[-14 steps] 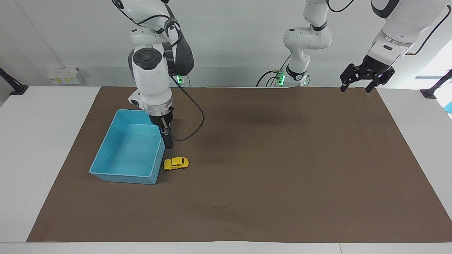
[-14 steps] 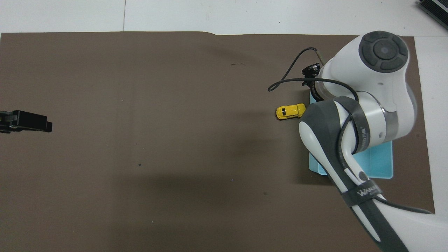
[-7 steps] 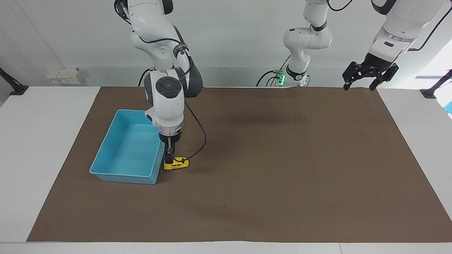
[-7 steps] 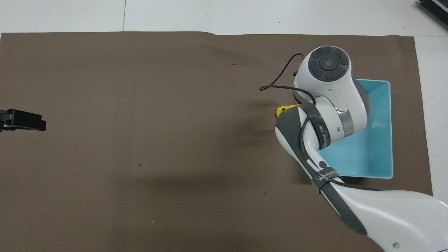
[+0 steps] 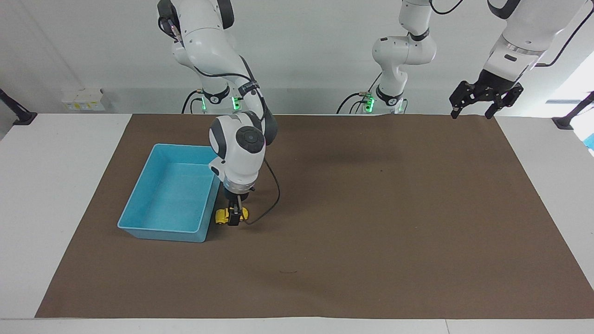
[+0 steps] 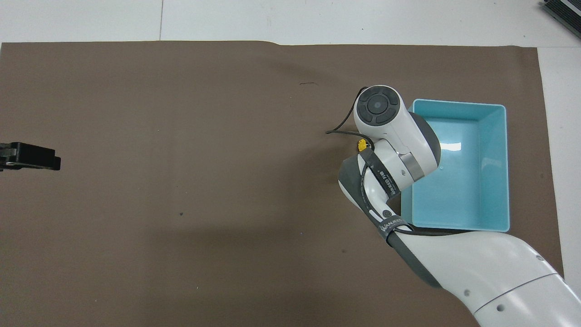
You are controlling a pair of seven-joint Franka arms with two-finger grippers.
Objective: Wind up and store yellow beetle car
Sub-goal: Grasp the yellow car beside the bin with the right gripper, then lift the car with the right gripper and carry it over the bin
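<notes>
Low at centre-left of the facing view, the tiny yellow beetle-shaped toy car [image 5: 226, 215] sits on the brown bench mat [image 5: 371, 222], long axis along the bench, just beside the empty light-blue plastic tray [image 5: 139, 218]. Right tool [image 5: 233, 218] comes down above it, fingers apart. Left tool [image 5: 482, 97] hangs spread, upper right.

1. A brown mat [image 5: 371, 232] covers most of the white counter [image 5: 55, 185].
2. A blue tray [image 5: 139, 204] sits on the mat toward the right arm's end.
3. A white socket box [image 5: 86, 99] stands against the wall.
</notes>
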